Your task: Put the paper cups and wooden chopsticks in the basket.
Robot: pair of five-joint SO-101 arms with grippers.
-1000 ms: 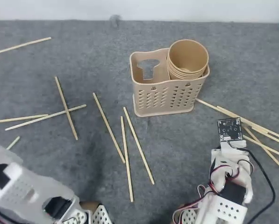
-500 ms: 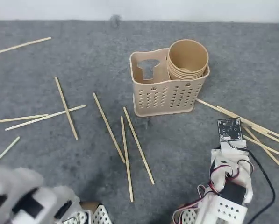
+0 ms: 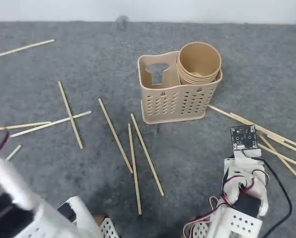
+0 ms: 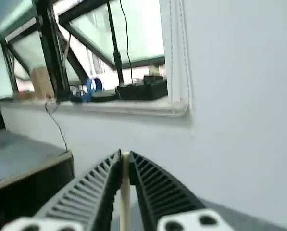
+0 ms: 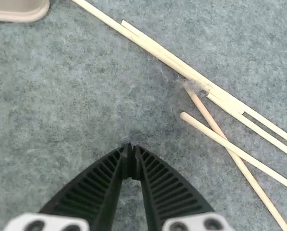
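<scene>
Right arm (image 3: pixel 244 191): white printed shells over black servo blocks; perforated white base bracket; thin red, white and black wires bunched at the joints; black cable (image 3: pixel 281 191) looping along one side; square black camera board (image 3: pixel 244 137) on a white mount.
Left arm (image 3: pixel 19 208): white shells, blurred; dark recess; red wire (image 3: pixel 1 143).
Right tool (image 5: pixel 130 147): two black tapered fingers (image 5: pixel 157 183), ribbed in slanted bars; white bosses with round holes at the roots.
Left tool (image 4: pixel 124 155): matching black ribbed fingers, white bosses.
</scene>
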